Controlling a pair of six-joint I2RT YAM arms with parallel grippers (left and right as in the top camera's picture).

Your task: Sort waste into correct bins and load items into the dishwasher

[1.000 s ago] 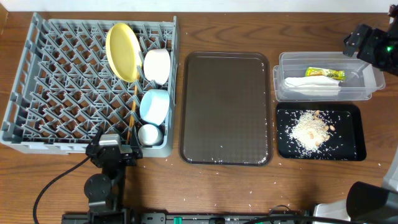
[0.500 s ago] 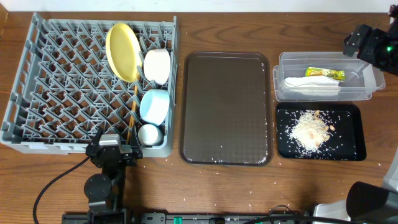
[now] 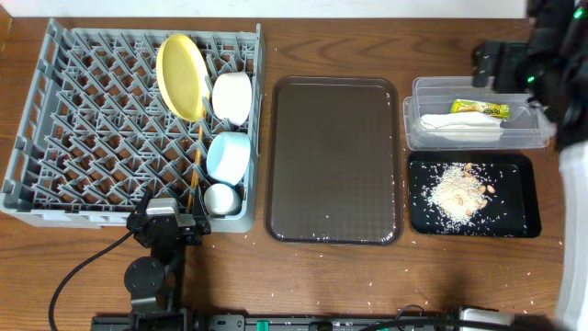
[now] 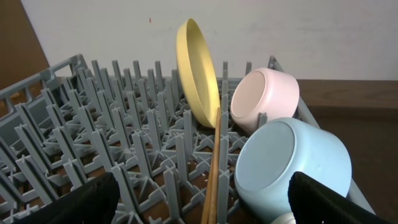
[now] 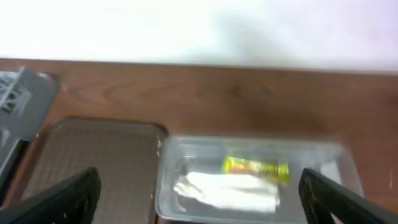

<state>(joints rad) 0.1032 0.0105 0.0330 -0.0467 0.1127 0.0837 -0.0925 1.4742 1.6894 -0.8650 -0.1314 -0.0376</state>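
On the wooden desk (image 3: pixel 367 276), the grey plastic dish rack (image 3: pixel 28 138) lies at 9 o'clock, the dark-brown serving tray (image 3: pixel 335 156) at centre. At 2 o'clock, the clear rectangular plastic tub (image 3: pixel 478 141) holds the yellow-green snack wrapper (image 3: pixel 479 108); at 4 o'clock, the shallow black rectangular tray (image 3: pixel 514 217) holds beige rice-like crumbs (image 3: pixel 457 193).

No writing, label, brand, number or sign can be read in any view. The yellow-green snack wrapper (image 3: pixel 479 108) lying in the clear tub (image 3: pixel 432 85) bears coloured markings. They are too small from overhead and too blurred in the right wrist view to make out.
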